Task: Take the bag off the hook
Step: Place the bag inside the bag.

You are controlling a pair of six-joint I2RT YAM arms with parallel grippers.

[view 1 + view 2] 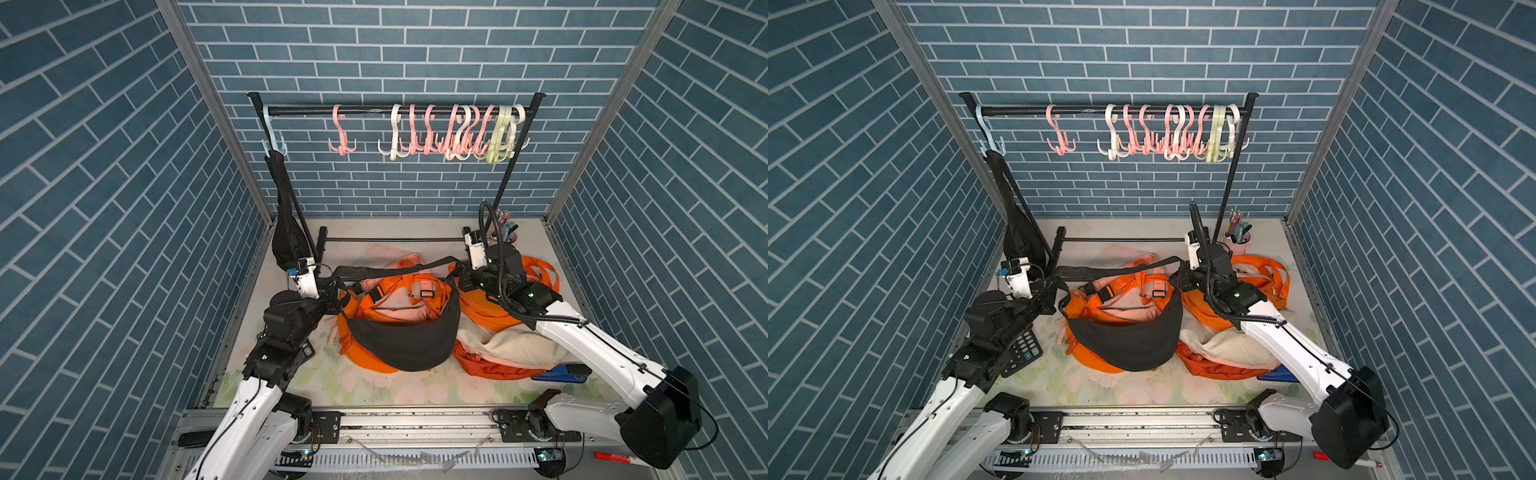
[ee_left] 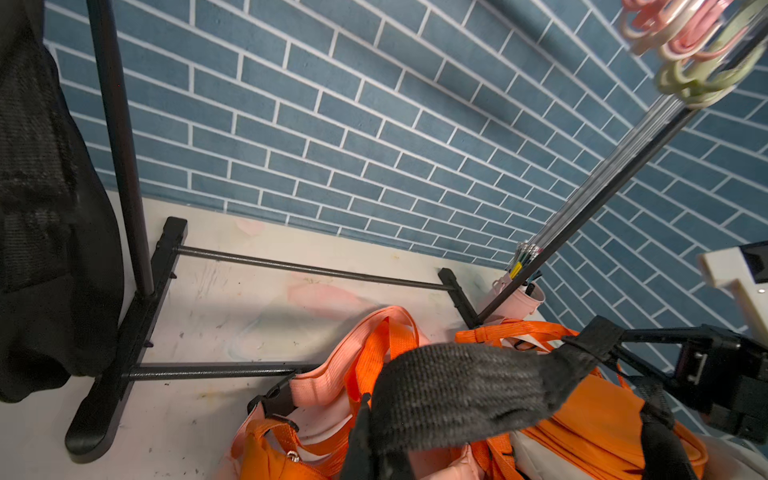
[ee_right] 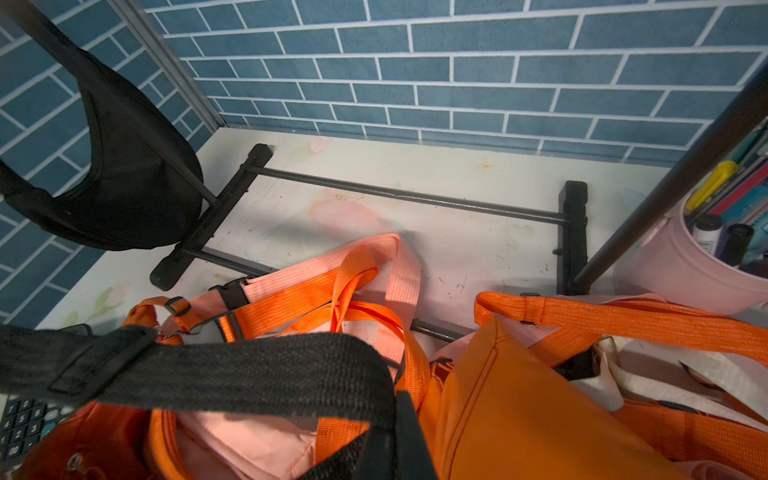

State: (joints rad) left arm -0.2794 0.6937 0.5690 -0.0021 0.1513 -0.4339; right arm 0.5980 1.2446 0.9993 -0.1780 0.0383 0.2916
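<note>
In both top views the arms bend low and inward, the black bag [image 1: 401, 340] lying on orange bags [image 1: 368, 363], its strap [image 1: 361, 272] stretched between left gripper [image 1: 334, 286] and right gripper [image 1: 457, 271]; in the left wrist view the jaws are closed on this strap, and in the right wrist view the same.

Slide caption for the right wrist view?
Right gripper shut on black strap above orange bags; second black bag hangs beside rack.

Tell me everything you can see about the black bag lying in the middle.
The black bag is a crescent-shaped pouch of matte fabric. It is off the rail and slumped on a pile of orange bags. Its woven black strap stretches above it between the left claw and the right claw, both shut on it.
</note>
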